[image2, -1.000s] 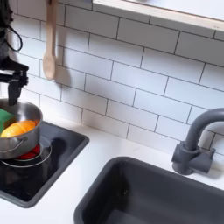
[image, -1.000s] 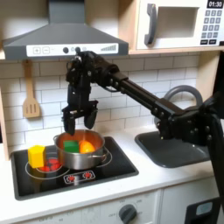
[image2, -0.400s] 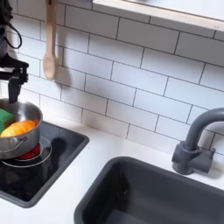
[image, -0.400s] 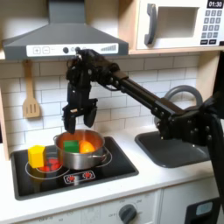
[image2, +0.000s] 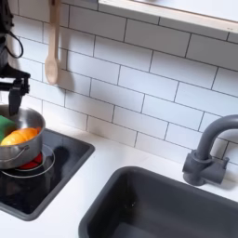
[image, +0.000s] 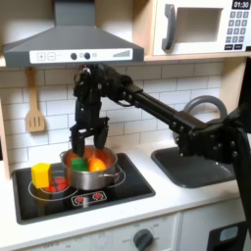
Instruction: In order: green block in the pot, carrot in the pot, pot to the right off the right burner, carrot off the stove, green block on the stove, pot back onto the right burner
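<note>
Pot [image: 90, 170] on stove [image: 132, 184], holding green block [image: 77, 163] and carrot [image: 97, 162]; pincer [image: 86, 144] open, empty, above the pot.

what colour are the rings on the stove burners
White, on the glossy black stove; clearest in the first exterior view, around the pot.

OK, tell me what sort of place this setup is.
Most likely a toy play kitchen: a small black cooktop with white-ringed burners, a grey sink with an arched faucet, white tile backsplash, and a range hood and microwave overhead.
</note>
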### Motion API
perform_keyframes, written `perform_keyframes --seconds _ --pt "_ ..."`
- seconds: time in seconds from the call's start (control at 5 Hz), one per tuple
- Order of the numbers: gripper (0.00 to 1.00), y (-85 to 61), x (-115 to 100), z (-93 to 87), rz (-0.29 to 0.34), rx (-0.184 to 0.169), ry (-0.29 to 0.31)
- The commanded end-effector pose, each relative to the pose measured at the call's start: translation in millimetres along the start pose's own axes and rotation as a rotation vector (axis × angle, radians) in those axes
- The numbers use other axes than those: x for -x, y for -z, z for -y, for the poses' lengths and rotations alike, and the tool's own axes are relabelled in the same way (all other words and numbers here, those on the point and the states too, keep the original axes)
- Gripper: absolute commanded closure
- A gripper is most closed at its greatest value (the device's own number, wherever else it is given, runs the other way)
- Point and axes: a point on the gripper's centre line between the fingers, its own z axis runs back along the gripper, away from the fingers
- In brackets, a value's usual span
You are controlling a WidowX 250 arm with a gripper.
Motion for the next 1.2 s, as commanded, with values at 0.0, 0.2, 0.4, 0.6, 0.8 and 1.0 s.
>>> perform_keyframes --seconds 0.0,0.2,0.4,0.6,0.8,1.0 --pt "0.00 -7.6 13 0.4 0.018 -0.015 0.009" --pt "0.00 -6.2 14 0.6 0.013 -0.019 -0.019" --pt "0.00 -3.2 12 4.3 0.012 -0.010 -0.020" --pt "0.00 -3.1 14 10.4 0.020 -0.014 -0.009" --pt "0.00 6.1 15 11.3 -0.006 -0.014 -0.033" --pt "0.00 4.8 13 12.3 0.003 -0.011 -0.026"
